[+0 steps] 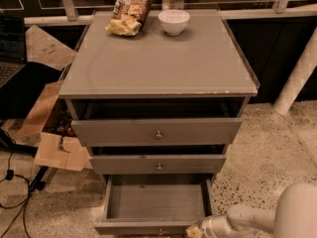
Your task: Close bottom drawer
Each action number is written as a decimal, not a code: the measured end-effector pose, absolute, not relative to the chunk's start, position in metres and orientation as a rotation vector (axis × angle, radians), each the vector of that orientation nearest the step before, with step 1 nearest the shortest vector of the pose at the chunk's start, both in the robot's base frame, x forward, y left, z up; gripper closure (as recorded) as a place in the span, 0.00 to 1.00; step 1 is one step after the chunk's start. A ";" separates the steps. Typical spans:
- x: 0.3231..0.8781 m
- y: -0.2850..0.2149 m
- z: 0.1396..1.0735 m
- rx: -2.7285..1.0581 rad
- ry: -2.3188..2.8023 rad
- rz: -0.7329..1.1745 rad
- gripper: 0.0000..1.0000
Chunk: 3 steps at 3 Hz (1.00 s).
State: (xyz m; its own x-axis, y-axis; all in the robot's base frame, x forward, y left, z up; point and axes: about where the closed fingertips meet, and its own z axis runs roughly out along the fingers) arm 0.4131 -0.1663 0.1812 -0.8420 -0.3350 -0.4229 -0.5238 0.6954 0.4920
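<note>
Bottom drawer (156, 202) open (pulled out); hand (194, 230) at front-right corner.

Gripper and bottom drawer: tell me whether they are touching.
Cannot tell. The camera view shows the gripper at the front right corner of the bottom drawer, overlapping it; neither contact nor gap is plain.

Blurred white lettering, apparently "Salt", across the upper part of the chip bag (130, 11)
</note>
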 end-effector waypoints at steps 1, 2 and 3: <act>0.424 -0.163 0.177 -0.731 2.596 0.873 1.00; 0.452 -0.155 0.184 -0.837 2.555 0.824 1.00; 0.492 -0.135 0.211 -0.961 2.466 0.758 1.00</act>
State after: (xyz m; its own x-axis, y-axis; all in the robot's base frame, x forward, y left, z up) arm 0.4920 -0.1351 0.2111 -0.6907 -0.4976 -0.5248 -0.7064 0.6196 0.3422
